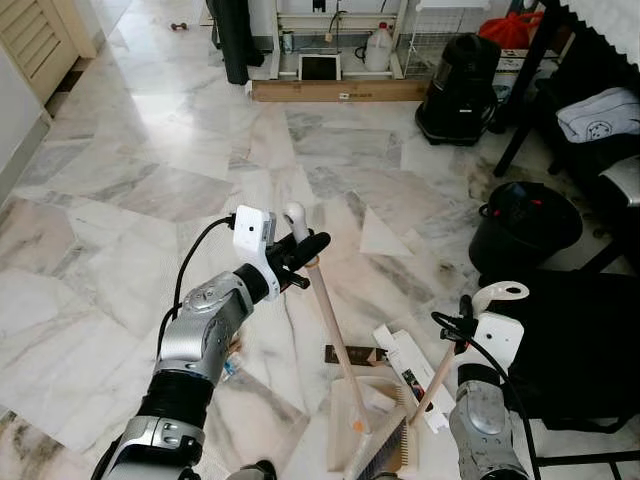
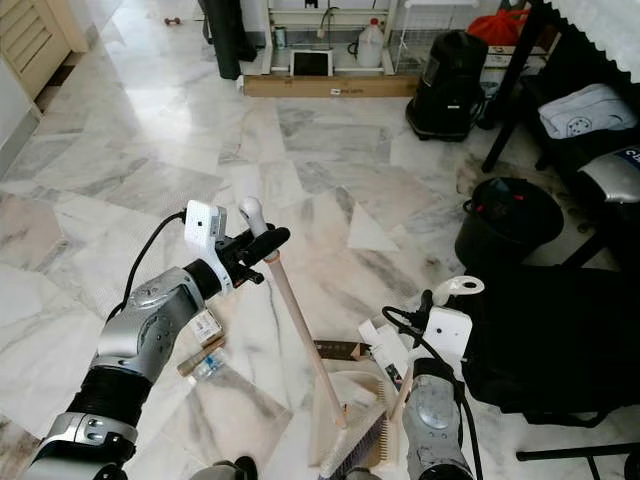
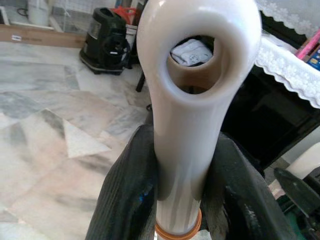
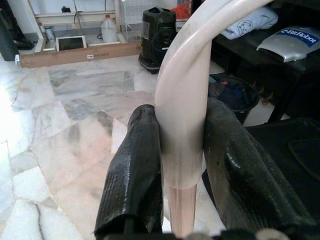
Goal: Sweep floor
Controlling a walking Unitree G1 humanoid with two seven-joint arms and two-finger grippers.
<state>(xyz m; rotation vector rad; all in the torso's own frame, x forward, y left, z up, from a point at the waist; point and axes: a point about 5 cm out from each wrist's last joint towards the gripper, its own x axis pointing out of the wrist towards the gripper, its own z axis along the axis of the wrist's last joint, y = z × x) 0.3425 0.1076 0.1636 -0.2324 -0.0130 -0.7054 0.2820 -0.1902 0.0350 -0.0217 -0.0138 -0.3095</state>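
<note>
Marble floor (image 1: 150, 190), pale tiles with grey veins, takes up most of the room. Far wall has a shelf unit and a wooden board (image 1: 338, 90) along its foot, with a black vacuum (image 1: 458, 88) next to it. A black bin (image 1: 525, 222) stands on the robot's right, just beside a dark cloth-covered table (image 1: 585, 350).

Left gripper (image 1: 300, 255) is raised about mid-scene, jaws closed narrow on the white cap of the broom handle (image 1: 327, 315). The left wrist view confirms both fingers (image 3: 125, 200) press the cap just below its hanging loop. The handle slants down toward the robot's feet, to the broom head (image 1: 385, 450).

Right gripper (image 4: 182, 165) is low on the right, jaws clamped on the white top of the dustpan handle (image 1: 440, 372). The dustpan (image 1: 350, 420) sits flat on the floor close to the robot, with the bristles at its mouth or resting in it. I can't tell which.

Litter is near the pan: a white carton (image 1: 412, 372) lying just beside the pan's far edge, a small dark box (image 1: 352, 355) touching the pan rim, and a small wrapper (image 2: 205, 328) with a small bottle (image 2: 203, 365) on the floor under the left forearm.

My read: mid-sweep, both tools in hand, collecting stage. The next move calls for swinging the broom out left toward the litter under the left forearm and drawing it back into the pan while the right arm keeps the pan lip flat. The carton needs a separate pass.
</note>
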